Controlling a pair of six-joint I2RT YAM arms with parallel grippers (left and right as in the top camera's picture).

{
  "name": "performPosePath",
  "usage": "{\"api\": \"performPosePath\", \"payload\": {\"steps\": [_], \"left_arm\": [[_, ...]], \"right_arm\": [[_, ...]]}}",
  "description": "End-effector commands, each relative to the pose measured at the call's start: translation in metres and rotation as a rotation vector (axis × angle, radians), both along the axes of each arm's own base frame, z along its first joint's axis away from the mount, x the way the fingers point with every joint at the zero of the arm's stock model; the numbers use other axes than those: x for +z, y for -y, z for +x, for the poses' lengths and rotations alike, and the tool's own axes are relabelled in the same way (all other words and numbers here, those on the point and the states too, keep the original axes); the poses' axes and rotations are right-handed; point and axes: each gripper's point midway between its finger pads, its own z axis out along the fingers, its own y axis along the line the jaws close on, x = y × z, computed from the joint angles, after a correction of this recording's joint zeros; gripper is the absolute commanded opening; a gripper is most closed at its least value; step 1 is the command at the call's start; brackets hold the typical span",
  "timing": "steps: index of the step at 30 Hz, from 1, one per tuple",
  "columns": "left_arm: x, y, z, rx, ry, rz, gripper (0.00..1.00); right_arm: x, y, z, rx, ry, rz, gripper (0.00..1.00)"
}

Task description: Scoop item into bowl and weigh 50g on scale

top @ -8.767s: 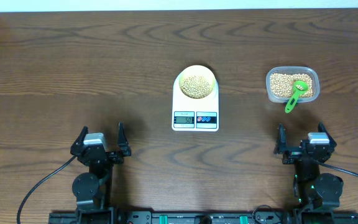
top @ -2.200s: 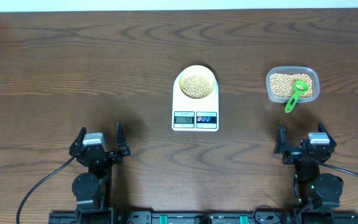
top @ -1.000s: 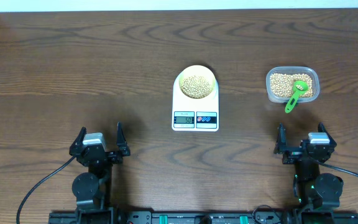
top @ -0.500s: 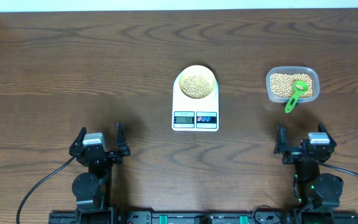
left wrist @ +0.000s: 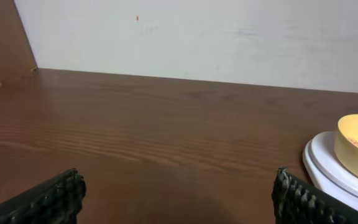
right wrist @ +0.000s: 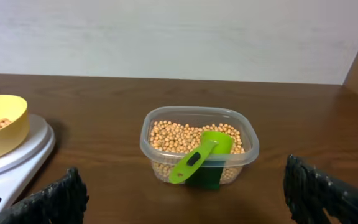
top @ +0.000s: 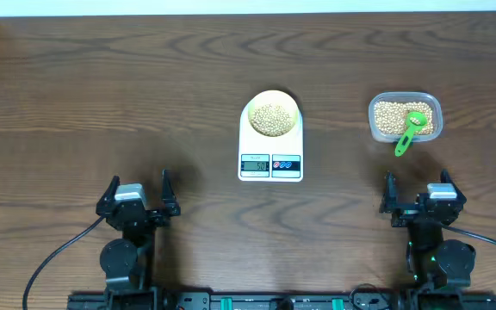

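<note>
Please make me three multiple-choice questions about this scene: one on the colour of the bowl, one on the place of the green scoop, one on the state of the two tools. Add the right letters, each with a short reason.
1. What colour is the bowl on the scale?
A) blue
B) pale yellow
C) red

2. Where does the scoop lie?
A) on the scale
B) in the tub
C) flat on the table

3. How do the left tool and the right tool stand?
A) both open and empty
B) both shut
C) the right one shut on the scoop

Answers:
1 B: both wrist views show its yellow wall.
2 B: its cup rests on the beans, with the handle over the rim.
3 A: the fingers stand wide apart with nothing between them.
</note>
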Motion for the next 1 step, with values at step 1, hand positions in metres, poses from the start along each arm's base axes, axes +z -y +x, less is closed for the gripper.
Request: {"api": "performPosePath", "payload": {"steps": [1], "left_arm": [[-0.0145, 0.0003, -0.0012, -0.005, -0.048, 0.012, 0.98]], "right_arm": [[-0.0007, -0.0006, -0.0001, 0.0, 0.002, 0.009, 0.99]]}}
